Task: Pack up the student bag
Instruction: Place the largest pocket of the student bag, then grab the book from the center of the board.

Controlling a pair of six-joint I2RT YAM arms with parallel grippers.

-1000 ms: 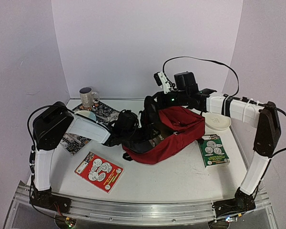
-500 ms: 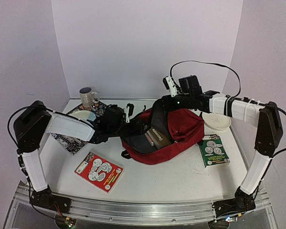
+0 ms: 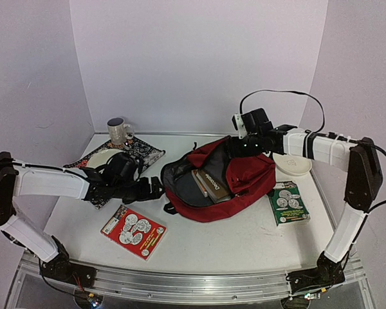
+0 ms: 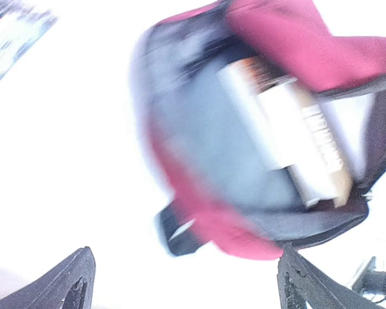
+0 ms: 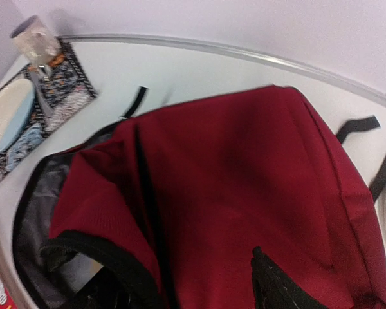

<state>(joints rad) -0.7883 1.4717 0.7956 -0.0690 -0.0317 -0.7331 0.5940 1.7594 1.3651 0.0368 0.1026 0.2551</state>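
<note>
Left hand (image 3: 153, 190) sits low over the white bench (image 3: 244, 241), and the student bag (image 3: 248, 168) lies just ahead of its tips with the mouth gaping toward it. Through the left wrist camera you see both fingers (image 4: 74, 283) standing wide apart with nothing between them; that view is blurred. Two books stand inside the bag against the grey lining.

Your right hand (image 3: 237, 145) hovers at the bag's far upper edge. Its fingers (image 5: 276, 286) are parted above the red fabric and grip nothing; you cannot tell whether they touch the cloth.

Pale lilac walls close the bench in on three sides, and a metal rail (image 3: 193, 283) runs along its near edge.

Your left arm is stretched long and low from the left. Your right arm rises at the right side, bends at a high elbow, and its forearm runs level toward the bag.

By count:
- One bag.
- One red booklet (image 3: 133, 232), on the near side of the left hand.
- One patterned mat (image 3: 141, 151) beyond that hand, carrying one plate (image 3: 100, 159).
- One mug (image 3: 119, 132), farther back by the wall.
- One white dish (image 3: 294, 165), under the right forearm.
- One green booklet (image 3: 288, 203), nearer than that arm and just beside the bag.
</note>
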